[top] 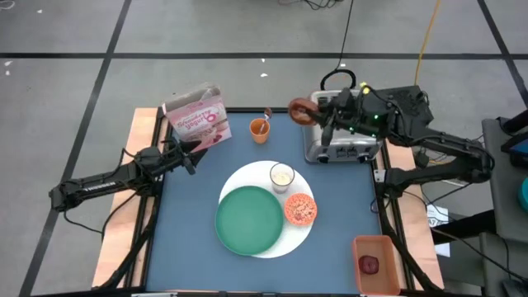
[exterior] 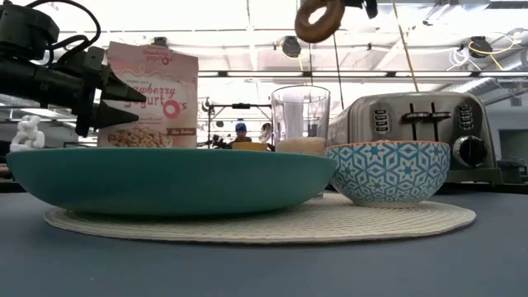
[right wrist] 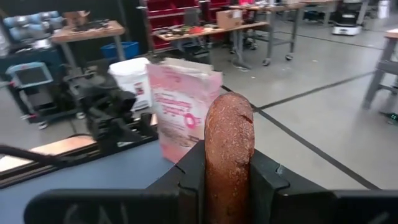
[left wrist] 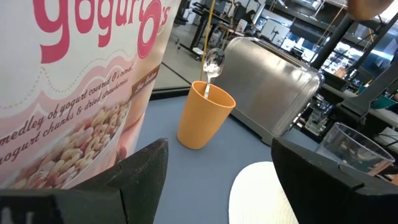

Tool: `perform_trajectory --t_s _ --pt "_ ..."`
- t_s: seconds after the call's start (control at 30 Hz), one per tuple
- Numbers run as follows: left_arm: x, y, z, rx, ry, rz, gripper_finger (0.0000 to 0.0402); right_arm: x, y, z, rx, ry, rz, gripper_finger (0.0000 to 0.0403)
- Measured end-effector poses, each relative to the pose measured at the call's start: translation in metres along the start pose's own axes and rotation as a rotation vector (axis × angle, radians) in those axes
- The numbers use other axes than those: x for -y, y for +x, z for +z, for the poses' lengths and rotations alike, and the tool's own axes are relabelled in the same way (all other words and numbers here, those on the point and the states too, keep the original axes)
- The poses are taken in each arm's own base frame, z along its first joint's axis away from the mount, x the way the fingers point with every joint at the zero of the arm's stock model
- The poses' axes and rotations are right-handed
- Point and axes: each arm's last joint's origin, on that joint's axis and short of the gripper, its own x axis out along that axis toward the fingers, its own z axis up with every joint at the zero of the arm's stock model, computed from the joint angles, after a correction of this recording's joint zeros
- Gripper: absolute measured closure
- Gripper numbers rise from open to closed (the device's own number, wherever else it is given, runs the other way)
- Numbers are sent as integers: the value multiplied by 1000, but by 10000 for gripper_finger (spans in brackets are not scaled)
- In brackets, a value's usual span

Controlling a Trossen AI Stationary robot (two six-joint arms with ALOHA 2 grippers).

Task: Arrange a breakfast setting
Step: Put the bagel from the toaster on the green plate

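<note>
Two right fingers (right wrist: 193, 177) are pinching the brown bagel (top: 300, 110) edge-on, high up beside the toaster (top: 342, 142). Left gripper (top: 191, 155), fingers spread, is waiting beside the cereal box (top: 199, 118). Carrying seems underway; next, lowering onto the green plate (top: 248, 220).

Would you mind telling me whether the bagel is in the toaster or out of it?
Out: the right gripper holds the bagel in the air, beside the toaster; the low view shows it above the table.
</note>
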Motion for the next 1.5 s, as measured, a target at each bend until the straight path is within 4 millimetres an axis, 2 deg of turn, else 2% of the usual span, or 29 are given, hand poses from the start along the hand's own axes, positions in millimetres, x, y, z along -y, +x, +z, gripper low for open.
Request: perform_trajectory --t_s 0.23,0.7,1.07,1.5 --pt "0 0 0 0 0 0 114 -24 12 -9 -37 -56 93 340" --pt "0 0 0 0 -3 0 114 -80 18 -27 -81 -177 303 340" --pt "0 0 0 0 -3 0 114 -128 35 -55 -132 -263 432 340" --pt "0 0 0 -1 0 0 114 -168 50 -95 -219 -406 527 339"
